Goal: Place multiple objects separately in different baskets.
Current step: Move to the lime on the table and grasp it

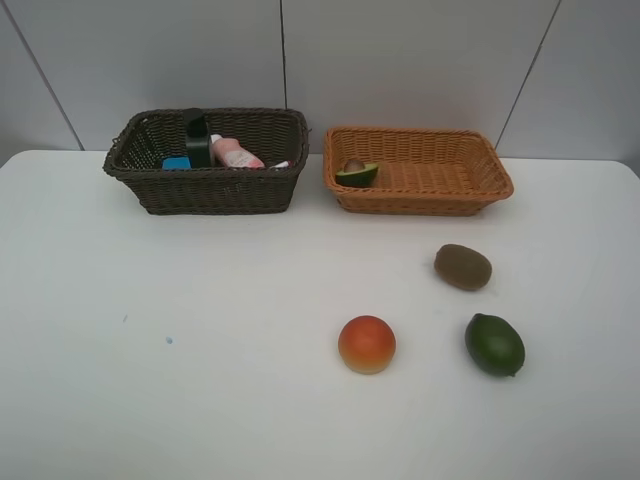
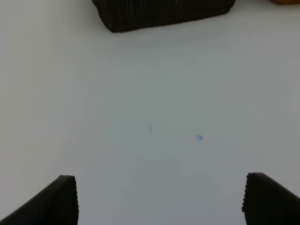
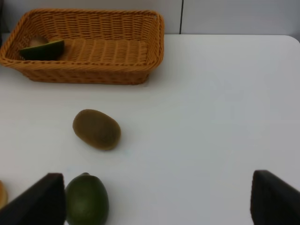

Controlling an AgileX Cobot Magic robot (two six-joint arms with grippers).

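Three fruits lie loose on the table (image 1: 200, 350): the kiwi (image 1: 462, 267), the lime (image 1: 494, 344) and the round fruit (image 1: 367, 344). They are well apart from each other. The avocado half (image 1: 357, 174) lies in the orange basket (image 1: 420, 205). The pump bottle (image 1: 197, 140) and the pink bottle (image 1: 238, 153) are in the dark basket (image 1: 220, 190).

We judge all three fruits to be light and firm.
- Kiwi: oval, with a matt, rough-looking brown skin. We expect good friction and take it across its short axis.
- Lime: glossy and smooth, so likely to slip or roll. We take it at its widest girth.
- Round fruit: smooth, orange-red and the widest of the three. We take it across the middle.

Both baskets are woven wicker with stiff walls.

The left gripper (image 2: 161, 199) stands wide and empty over bare table. The right gripper (image 3: 159, 199) is also wide and empty, with both fingers well above the table.
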